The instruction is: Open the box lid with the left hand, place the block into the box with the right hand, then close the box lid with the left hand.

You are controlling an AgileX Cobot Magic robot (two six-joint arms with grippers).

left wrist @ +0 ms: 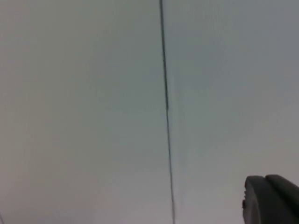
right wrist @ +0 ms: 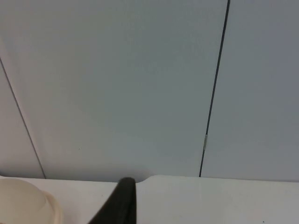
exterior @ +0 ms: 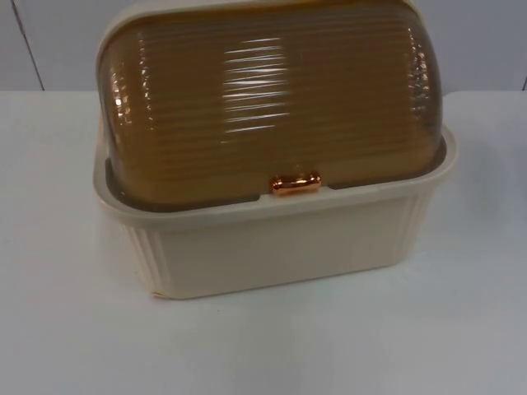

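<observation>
I see the cream ribbed plastic box [exterior: 280,251] standing on the white table top [exterior: 74,329], set toward the far edge where the table meets the grey partition wall [exterior: 486,41]. Its ribbed, translucent amber dome lid [exterior: 272,99] is down and seated inside the cream rim, and the small copper-coloured handle [exterior: 295,183] sits at the middle of the lid's front lip, just above the box's front wall. The box stands slightly turned, its left front corner nearer to me than the right one. Bare table runs along the whole near edge in front of the box, and there is a strip of bare surface on each side of it, broader on the left.

From the left wrist I have the partition wall with a dark vertical seam [left wrist: 166,112] and one black fingertip [left wrist: 271,198] of the left gripper; whether that claw is apart or together I cannot tell. From the right wrist I see the table's far edge against the wall, a rounded cream corner of the box [right wrist: 25,203] and a black fingertip [right wrist: 122,200] of the right gripper beside it; its state I cannot tell either.
</observation>
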